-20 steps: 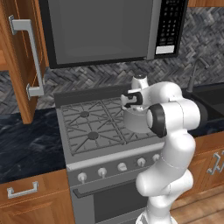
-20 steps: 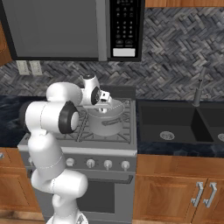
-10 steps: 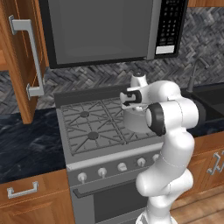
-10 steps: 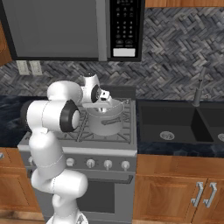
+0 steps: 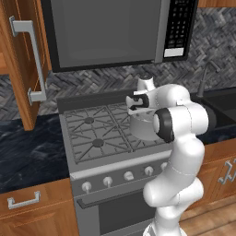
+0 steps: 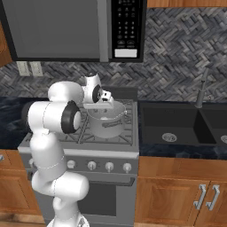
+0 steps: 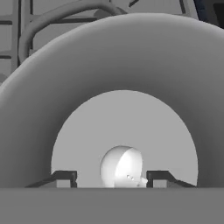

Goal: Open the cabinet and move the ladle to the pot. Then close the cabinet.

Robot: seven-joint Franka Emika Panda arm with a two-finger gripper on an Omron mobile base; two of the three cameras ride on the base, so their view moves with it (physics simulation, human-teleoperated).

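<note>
Grey pot on the stove now cradles the ladle; jaws spread wide above it. Danger: rising carelessly, a fingertip clips the rim. Cabinet door hangs open.

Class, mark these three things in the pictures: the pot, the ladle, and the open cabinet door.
pot [image 6: 107, 125]: right base view, on its grey side wall.
ladle [image 7: 121, 167]: hand view, on its rounded bowl inside the pot.
cabinet door [image 5: 20, 64]: left base view, on the wood panel beside the silver bar handle.
</note>
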